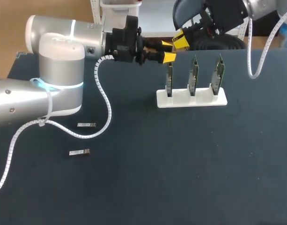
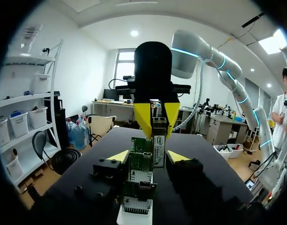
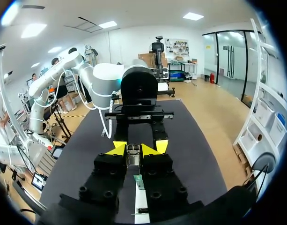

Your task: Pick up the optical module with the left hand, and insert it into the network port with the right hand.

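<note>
Three green cards stand upright in a white stand on the dark table, and the work is a hand-over of the module in the air between my two claws. My right claw is closed on the module, gripping it from two sides. It holds the module in the air, clear of the cards. In the left wrist view the lower end of the module overlaps a card, but it is not yet inside the port. My left claw is open and holds nothing. Its two tips stand one on each side of the module, which it is just letting go.

I judge that the step in hand is the hand-over of the module from my left claw to my right, and that the insertion comes later. To do it well, I should bring the module exactly in line with the mouth of the port and push straight and slowly, without any twist. If it meets resistance too early, it is better to back off a little and align again than to force it. The card is thin and seems only to sit in a slot of the stand, so it may tilt or lift. My left claw should not bump the card during the push. Two spare modules lie flat on the table near my left arm, well apart from the stand.
</note>
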You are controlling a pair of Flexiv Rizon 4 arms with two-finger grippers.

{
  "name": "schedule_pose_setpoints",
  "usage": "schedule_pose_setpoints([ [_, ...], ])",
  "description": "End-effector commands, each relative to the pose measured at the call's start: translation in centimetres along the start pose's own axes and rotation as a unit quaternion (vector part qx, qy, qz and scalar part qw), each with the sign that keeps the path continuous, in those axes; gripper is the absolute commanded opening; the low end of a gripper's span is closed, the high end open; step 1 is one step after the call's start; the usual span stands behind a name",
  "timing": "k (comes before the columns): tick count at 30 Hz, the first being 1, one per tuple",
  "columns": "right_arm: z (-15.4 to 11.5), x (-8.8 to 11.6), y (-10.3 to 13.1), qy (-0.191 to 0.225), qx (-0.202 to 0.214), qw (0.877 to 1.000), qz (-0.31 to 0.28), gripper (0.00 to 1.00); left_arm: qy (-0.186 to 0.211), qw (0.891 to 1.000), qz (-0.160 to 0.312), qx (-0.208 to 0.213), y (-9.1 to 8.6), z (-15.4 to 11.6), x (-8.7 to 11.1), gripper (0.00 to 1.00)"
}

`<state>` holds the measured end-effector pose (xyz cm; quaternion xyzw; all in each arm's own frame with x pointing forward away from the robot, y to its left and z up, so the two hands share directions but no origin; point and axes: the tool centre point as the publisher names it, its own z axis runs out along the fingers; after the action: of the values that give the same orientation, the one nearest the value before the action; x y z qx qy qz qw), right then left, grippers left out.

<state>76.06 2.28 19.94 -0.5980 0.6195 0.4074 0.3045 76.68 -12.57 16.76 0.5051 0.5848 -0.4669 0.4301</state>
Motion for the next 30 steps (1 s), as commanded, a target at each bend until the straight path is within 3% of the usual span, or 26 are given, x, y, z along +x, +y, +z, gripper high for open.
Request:
schedule_pose_setpoints([
  [1, -0.1, 0.1, 0.4, -0.003, 0.005, 1.000, -0.001, 0.00, 0.008, 1.000, 0.003, -0.001, 0.2, -0.4, 0.1, 1.00],
  [14, -0.2, 0.2, 0.5, -0.004, 0.006, 1.000, 0.000, 0.00, 0.077, 0.997, -0.008, -0.007, 0.1, -2.8, 2.2, 1.00],
  [30, -0.5, 0.3, 0.2, -0.007, 0.012, 1.000, 0.001, 0.00, 0.154, 0.988, -0.022, 0.016, 0.2, -1.8, 5.7, 1.00],
])
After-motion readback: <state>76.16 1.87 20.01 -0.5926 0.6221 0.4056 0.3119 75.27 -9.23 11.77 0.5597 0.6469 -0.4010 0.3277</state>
